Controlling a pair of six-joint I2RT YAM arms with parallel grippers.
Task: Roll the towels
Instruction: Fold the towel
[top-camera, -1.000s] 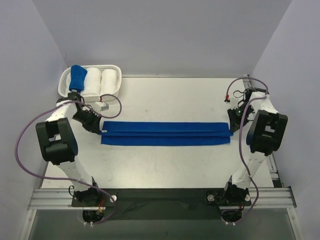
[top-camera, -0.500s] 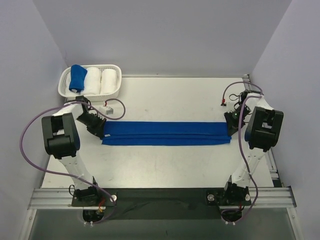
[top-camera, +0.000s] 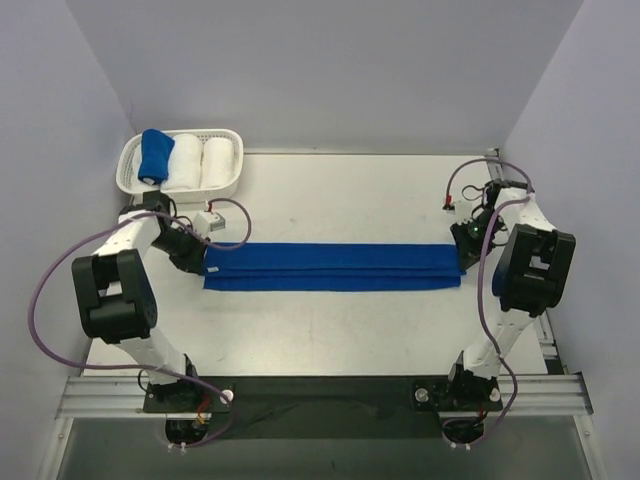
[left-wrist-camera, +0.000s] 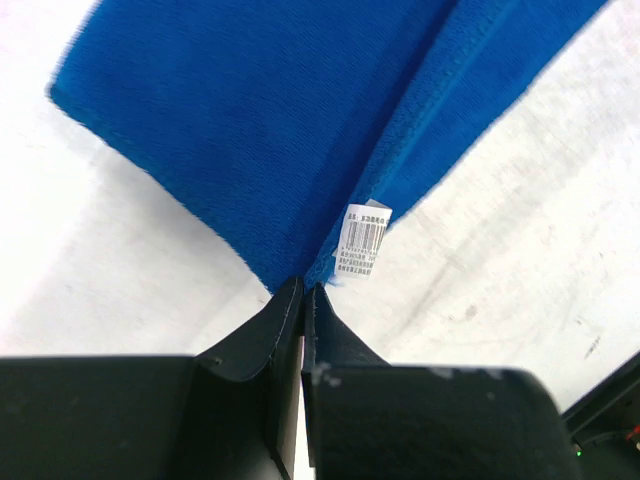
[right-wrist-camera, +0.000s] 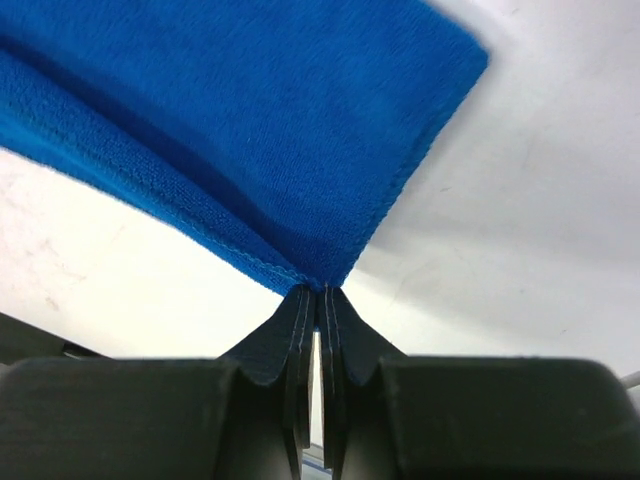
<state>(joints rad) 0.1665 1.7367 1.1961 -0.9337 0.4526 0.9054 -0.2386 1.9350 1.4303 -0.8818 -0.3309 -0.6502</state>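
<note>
The towel strip lies flat and folded lengthwise, stretched taut from the tips of the left claw straight across to the tips of the right claw. Both claws are clenched on it. The left wrist view has the left claw pinching the cloth right at the fold, with a white barcode label just right of the tips. The right claw is nipped on a layered corner of the cloth.

What's changed in the last second? Very little in the cloth: the strip has kept its place and looks a shade tidier along its near edge. The arms have moved, though, with the left elbow swinging back toward its base while neither grip loosened. I read that as the fold being settled and squared. The rolling itself has not started, and one claw will probably have to let go first.

Beyond and to the outside of the left claw sits a white basket holding one blue bundle beside two white rolls. A pale, lightly scuffed table runs under both claws, closed in by plain lilac-grey walls.
</note>
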